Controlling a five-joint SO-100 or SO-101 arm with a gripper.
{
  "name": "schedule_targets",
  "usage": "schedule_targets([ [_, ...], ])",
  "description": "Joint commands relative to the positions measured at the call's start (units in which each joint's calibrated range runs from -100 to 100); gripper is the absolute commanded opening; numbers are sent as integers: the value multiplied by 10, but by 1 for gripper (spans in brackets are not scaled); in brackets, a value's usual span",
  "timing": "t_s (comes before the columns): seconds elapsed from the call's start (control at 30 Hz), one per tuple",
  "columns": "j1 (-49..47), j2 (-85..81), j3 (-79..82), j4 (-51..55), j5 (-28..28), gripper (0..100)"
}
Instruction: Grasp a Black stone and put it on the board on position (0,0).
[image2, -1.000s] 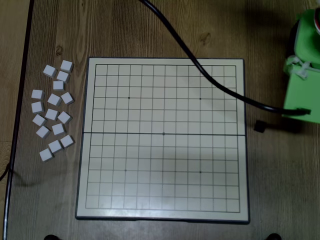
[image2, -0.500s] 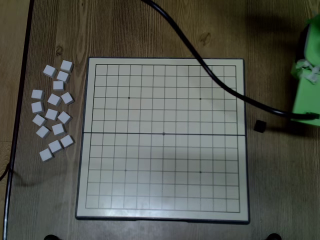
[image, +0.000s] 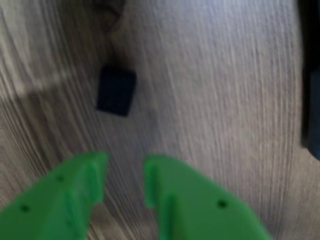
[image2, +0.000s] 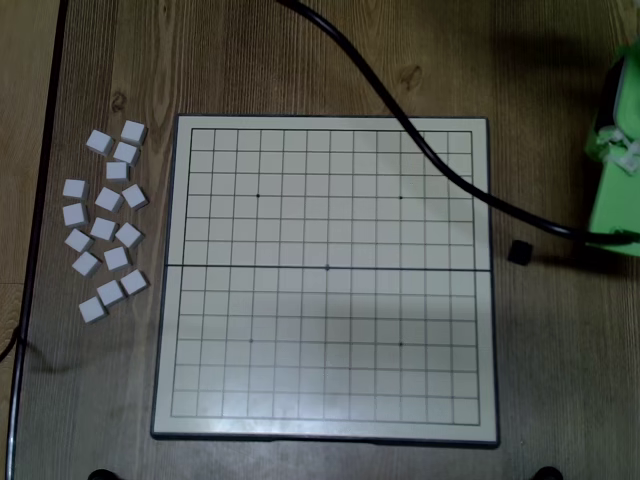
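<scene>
Black stone (image: 116, 90) lies tilted slightly, beyond the empty, parted end effector (image: 125, 172).

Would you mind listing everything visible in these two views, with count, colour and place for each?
Black stone: one, black, a small cube on the wooden table just right of the board in the overhead view; ahead of the gripper in the wrist view.
White stones: fifteen or so, white, small cubes scattered loosely on the table left of the board.
Board: one, cream with a dark grid and dark frame, centre of the table, no stones on it.
Cable: one, black, running from the top edge across the board's upper right corner toward the arm.
Table: one, brown wood grain, under everything.
Arm: one, green, at the right edge of the overhead view.
Gripper: one, green, open and empty, above the table.
</scene>
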Motion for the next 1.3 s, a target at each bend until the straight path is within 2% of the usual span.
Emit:
schedule_targets([
  [0.0,-3,-16,-58,-2,-3,6],
  [0.33,-7,6,-78,0,-7,7],
  [0.7,-16,17,-78,0,-30,13],
  [1.27,-17,28,-78,-21,-40,13],
])
